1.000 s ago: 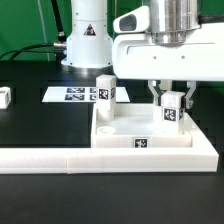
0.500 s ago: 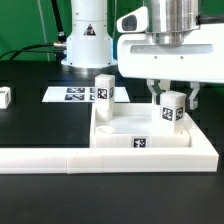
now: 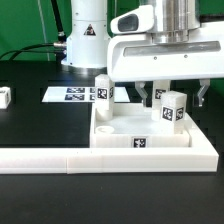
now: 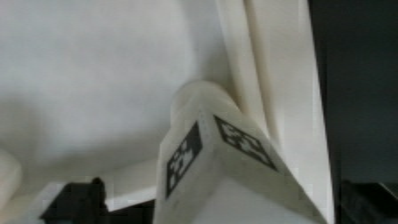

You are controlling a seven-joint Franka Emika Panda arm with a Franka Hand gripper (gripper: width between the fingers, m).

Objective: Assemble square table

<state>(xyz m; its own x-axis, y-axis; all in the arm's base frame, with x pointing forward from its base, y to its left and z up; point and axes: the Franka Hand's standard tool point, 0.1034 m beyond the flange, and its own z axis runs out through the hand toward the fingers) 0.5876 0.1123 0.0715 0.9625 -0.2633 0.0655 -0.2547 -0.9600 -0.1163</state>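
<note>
The white square slab (image 3: 128,128) lies against the rail, its tag (image 3: 140,143) facing front. One tagged leg block (image 3: 104,92) stands upright at the slab's far corner on the exterior view's left. A second leg block (image 3: 171,107) stands upright at the far corner on the right. My gripper (image 3: 175,98) hangs over a third leg at the near right corner, open, with its fingers (image 3: 147,97) spread apart on both sides and not touching it. In the wrist view the leg (image 4: 222,150) rises from the slab (image 4: 107,60) between the dark fingertips (image 4: 80,202).
A long white L-shaped rail (image 3: 60,158) runs along the front and up the right side of the slab. The marker board (image 3: 68,95) lies behind on the black table. Another small white leg block (image 3: 5,96) lies at the exterior view's far left.
The fingers were shut on the near right leg block. They have spread apart and let it go. The leg stays standing on the slab.
</note>
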